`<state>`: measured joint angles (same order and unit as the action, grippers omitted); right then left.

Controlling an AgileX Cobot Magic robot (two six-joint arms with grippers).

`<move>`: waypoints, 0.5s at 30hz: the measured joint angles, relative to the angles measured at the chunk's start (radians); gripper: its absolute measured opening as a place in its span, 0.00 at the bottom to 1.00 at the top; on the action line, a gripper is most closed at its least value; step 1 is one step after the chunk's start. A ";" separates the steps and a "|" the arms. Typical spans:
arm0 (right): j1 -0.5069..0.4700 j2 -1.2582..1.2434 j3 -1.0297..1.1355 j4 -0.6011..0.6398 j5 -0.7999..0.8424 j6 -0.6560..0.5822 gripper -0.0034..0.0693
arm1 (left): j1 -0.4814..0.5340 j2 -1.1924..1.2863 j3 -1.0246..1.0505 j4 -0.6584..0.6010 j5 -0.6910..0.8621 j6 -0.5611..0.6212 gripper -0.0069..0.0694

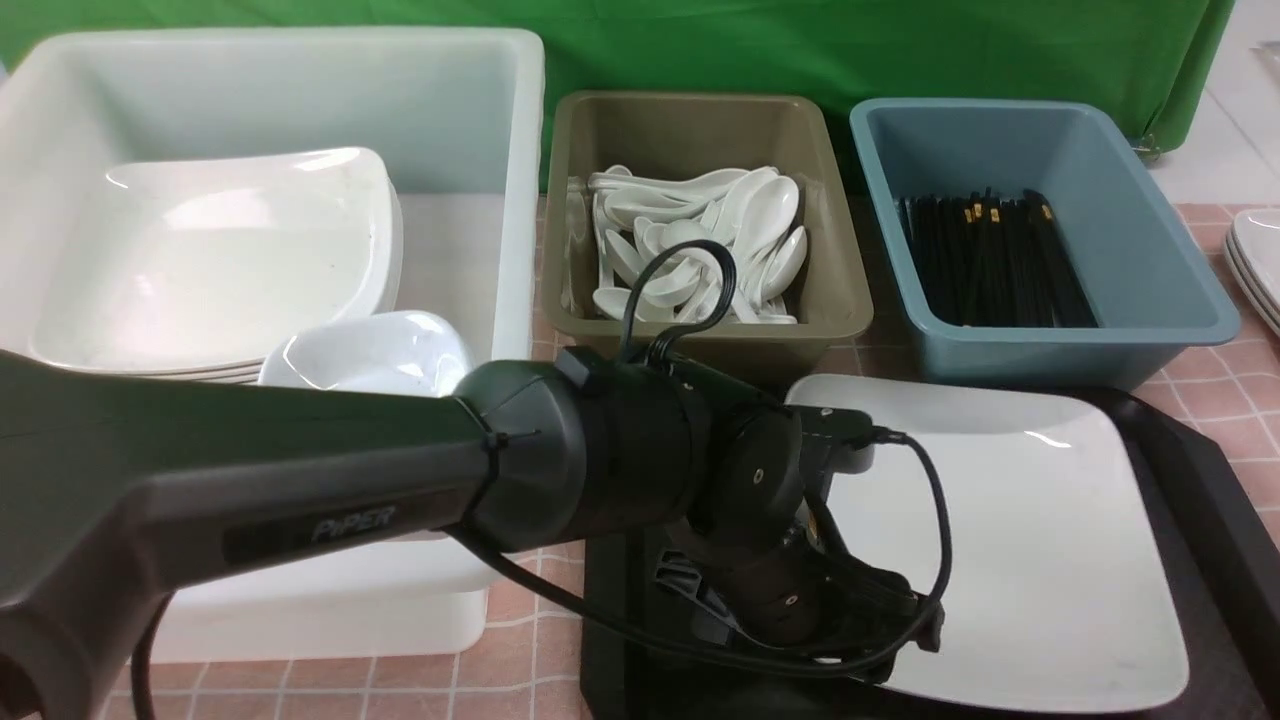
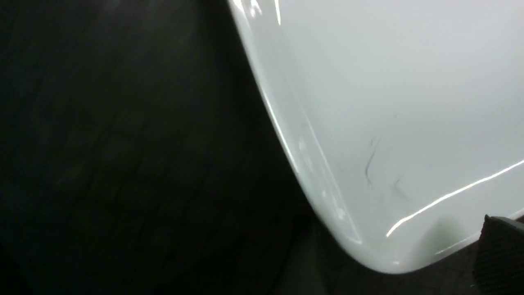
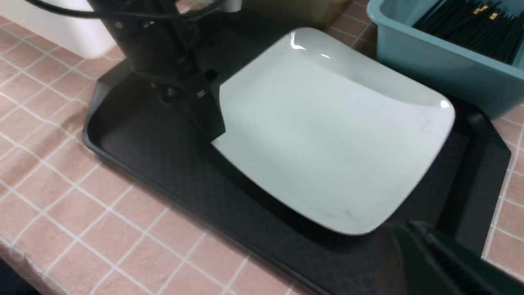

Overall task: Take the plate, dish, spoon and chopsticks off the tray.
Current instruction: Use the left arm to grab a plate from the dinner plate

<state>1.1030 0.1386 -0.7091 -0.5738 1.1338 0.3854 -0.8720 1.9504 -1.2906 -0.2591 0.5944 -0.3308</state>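
Note:
The large white plate point(image 1: 1010, 540) lies on the black tray point(image 1: 1220, 520), filling most of it. My left gripper point(image 1: 890, 640) reaches down to the plate's near-left edge and stands open. In the right wrist view that gripper point(image 3: 208, 123) overlaps the rim of the plate point(image 3: 327, 131) above the tray point(image 3: 155, 164). The left wrist view shows the plate's corner point(image 2: 409, 102), dark tray point(image 2: 123, 164) and one finger pad point(image 2: 501, 254) beside the rim. My right gripper point(image 3: 425, 241) hovers shut over the tray's near-right part. No dish, spoon or chopsticks show on the tray.
A white tub point(image 1: 480, 120) at the left holds stacked big plates point(image 1: 220, 260) and a small white bowl point(image 1: 370, 350). Behind the tray stand an olive bin point(image 1: 700, 130) of white ladles and a blue bin point(image 1: 1150, 250) of black sticks. More plates point(image 1: 1260, 260) are stacked at the far right.

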 joint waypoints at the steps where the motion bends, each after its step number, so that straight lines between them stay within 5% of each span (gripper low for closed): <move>1: 0.000 0.000 0.000 0.000 0.000 0.000 0.09 | 0.000 0.000 0.000 0.000 0.006 0.007 0.71; 7: 0.000 0.000 0.000 0.000 0.000 0.002 0.09 | 0.000 -0.001 0.000 0.020 0.030 -0.034 0.69; 15: 0.000 0.000 0.000 0.000 0.000 0.025 0.09 | 0.000 0.039 0.000 0.019 -0.061 -0.236 0.70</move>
<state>1.1030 0.1386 -0.7091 -0.5738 1.1338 0.4100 -0.8720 1.9896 -1.2906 -0.2399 0.5331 -0.5668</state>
